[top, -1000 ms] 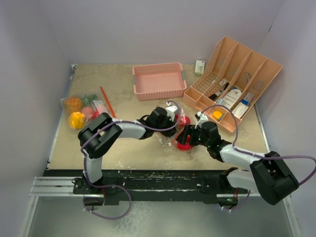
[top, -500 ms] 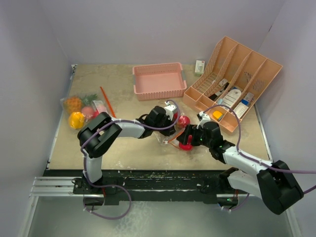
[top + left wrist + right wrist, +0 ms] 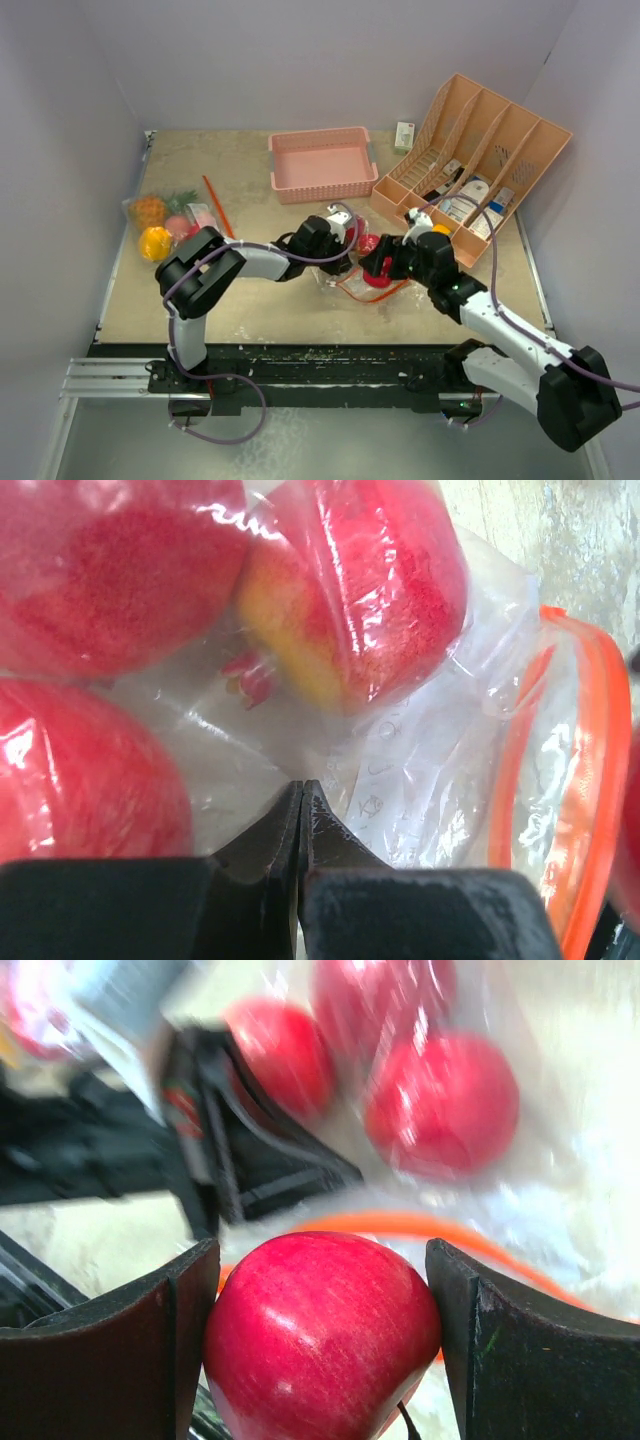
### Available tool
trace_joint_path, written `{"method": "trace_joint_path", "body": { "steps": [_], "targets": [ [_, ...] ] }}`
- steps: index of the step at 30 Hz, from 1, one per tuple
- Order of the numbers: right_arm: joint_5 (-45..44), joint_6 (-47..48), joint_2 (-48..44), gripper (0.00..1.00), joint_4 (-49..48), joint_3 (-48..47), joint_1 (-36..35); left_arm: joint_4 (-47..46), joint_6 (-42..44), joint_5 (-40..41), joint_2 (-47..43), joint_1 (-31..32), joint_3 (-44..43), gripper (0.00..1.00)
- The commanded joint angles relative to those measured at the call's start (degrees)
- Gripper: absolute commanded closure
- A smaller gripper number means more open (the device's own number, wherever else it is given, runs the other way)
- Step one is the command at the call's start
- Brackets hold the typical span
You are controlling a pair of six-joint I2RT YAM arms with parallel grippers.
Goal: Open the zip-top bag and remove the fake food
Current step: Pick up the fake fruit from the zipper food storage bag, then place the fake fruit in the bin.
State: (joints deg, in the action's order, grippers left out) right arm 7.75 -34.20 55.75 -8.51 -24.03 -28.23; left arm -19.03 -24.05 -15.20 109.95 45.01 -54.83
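Beige tabletop (image 3: 250, 200); left gripper (image 3: 301, 785) pinched onto limp clear orange-zipped plastic bag (image 3: 420, 750), right gripper (image 3: 320, 1260) clamped mid-girth on likely slick, light red plastic apple (image 3: 320, 1340).

Surface (image 3: 250, 312) middle is jammed: left gripper (image 3: 301, 798) pinching the zip-top bag (image 3: 430, 760), right gripper (image 3: 320, 1260) filled by a red apple (image 3: 322, 1345), both arms meeting there, no way between. Pink basket (image 3: 322, 163) blocks the rear, tan divider rack (image 3: 500, 140) right rear. Left edge: second bag of fruit (image 3: 165, 222), orange stick (image 3: 218, 205). Front strip and back-left corner open. Rack-to-right-arm gap probably tight, hard to judge from above.
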Motion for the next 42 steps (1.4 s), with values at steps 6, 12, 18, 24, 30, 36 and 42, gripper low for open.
{"method": "trace_joint_path", "body": {
  "steps": [6,12,18,24,30,36,42],
  "targets": [
    [-8.60,7.42,13.97,0.55,4.73,-26.91,1.20,-4.94,-3.52,1.13,-4.34,-0.45,9.02,1.00],
    [-7.54,9.20,30.35,0.54,-0.49,-41.32,4.39,-5.45,-3.96,2.11,-8.78,-0.45,13.30,1.00],
    [-10.50,14.28,46.45,0.50,-0.67,-57.01,4.93,-5.49,-3.89,1.53,-11.32,-0.20,14.14,1.00],
    [-13.19,18.07,57.39,0.49,0.30,-67.46,5.65,-4.56,-3.55,1.54,-13.37,0.15,14.29,1.00],
    [-12.68,19.77,63.96,0.30,-0.79,-72.83,6.34,-4.09,-3.05,2.00,-16.12,0.31,15.08,1.00],
    [-12.30,21.79,63.41,0.05,-2.91,-73.29,6.35,-2.65,-1.76,3.00,-19.52,0.35,14.74,0.87],
    [-11.55,24.38,60.79,0.00,-2.87,-73.84,6.43,1.11,0.37,2.80,-20.63,0.33,10.35,0.52]
  ]
}}
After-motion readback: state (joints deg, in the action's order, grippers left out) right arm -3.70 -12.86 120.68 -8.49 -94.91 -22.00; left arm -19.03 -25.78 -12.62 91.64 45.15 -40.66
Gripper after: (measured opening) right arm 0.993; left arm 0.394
